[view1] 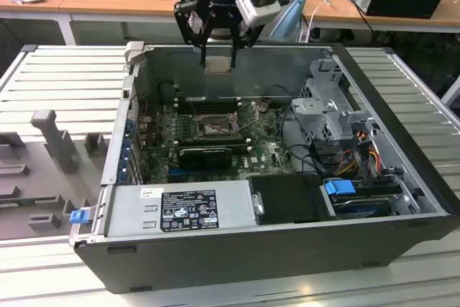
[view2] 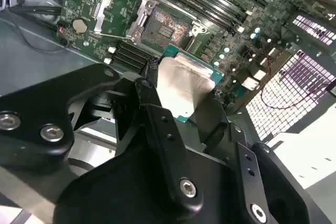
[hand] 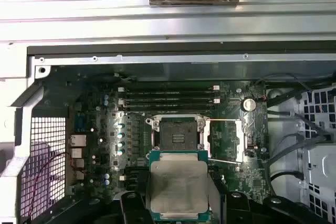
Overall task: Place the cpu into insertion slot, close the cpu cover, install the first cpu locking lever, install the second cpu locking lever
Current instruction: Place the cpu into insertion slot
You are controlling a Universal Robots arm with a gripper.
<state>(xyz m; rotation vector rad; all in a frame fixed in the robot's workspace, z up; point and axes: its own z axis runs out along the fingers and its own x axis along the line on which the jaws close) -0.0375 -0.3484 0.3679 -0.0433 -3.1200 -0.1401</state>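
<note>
Hand (view2: 185, 94) clenched on cpu (hand: 178, 184) by opposite edges, chip flat, metal top up, poised well above motherboard (hand: 100, 119) inside open computer case (view1: 237, 249). Insertion slot (hand: 177, 134) vacant, pin field exposed. Cpu cover (hand: 224, 121) stands open beside slot, so socket is clear for seating.

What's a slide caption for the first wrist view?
Gripper holding the cpu over the case, insertion slot exposed, cpu cover open.
</note>
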